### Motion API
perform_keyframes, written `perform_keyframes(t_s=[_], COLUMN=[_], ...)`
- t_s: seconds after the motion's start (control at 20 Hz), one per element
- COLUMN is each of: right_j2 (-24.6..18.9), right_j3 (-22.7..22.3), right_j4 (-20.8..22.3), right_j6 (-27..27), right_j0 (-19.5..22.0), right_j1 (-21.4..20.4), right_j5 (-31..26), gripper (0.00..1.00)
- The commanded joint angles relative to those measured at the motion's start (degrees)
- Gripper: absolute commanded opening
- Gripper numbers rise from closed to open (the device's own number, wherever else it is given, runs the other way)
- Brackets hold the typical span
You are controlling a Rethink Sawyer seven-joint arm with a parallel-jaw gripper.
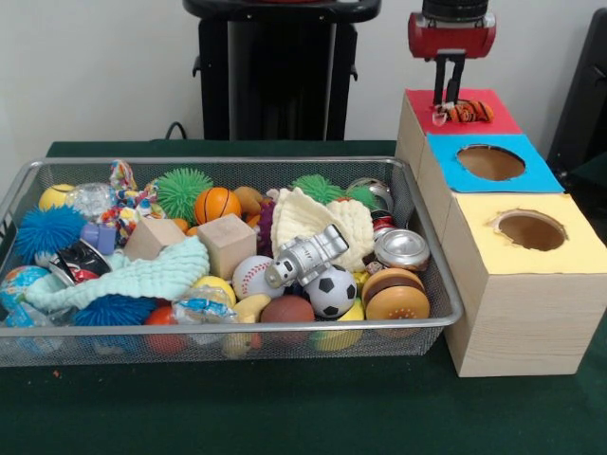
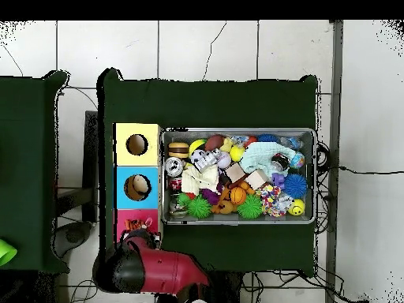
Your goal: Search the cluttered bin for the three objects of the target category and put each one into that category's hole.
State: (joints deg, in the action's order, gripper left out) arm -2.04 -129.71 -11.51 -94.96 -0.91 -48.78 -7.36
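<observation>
The silver wire-mesh bin [image 1: 237, 162] is full of toys and also shows in the overhead view [image 2: 237, 131]. The orange toy with black tiger stripes [image 1: 470, 112] lies on the red top [image 1: 493, 118] of the wooden hole box, to the right of the bin. My gripper [image 1: 449, 98] hangs straight above the toy's left end, its tips at the toy. In the overhead view the toy [image 2: 136, 224] lies on the red panel at my arm's [image 2: 158, 270] tip. A pale yellow curved toy [image 1: 252, 305] lies at the bin's front, among balls.
The box has a blue panel with a hole [image 1: 490, 162] and a yellow panel with a hole [image 1: 531, 230]. The bin holds a wooden cube [image 1: 228, 242], a soccer ball [image 1: 332, 292], a silver robot figure [image 1: 305, 256], spiky balls, cloths and cans.
</observation>
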Motion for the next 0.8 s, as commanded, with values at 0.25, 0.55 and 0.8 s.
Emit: perform_keyframes(t_s=[0.25,0.55,0.8], right_j2=[-6.4,-5.8,-2.3], right_j3=[2.1,2.1,0.7], right_j4=[2.2,2.1,1.0], right_j6=[-10.4,-9.8,-8.4], right_j0=[2.2,1.9,0.1], right_j1=[11.0,10.1,-4.4], right_j5=[8.4,6.0,-14.0], gripper=[0.00,0.00,0.00])
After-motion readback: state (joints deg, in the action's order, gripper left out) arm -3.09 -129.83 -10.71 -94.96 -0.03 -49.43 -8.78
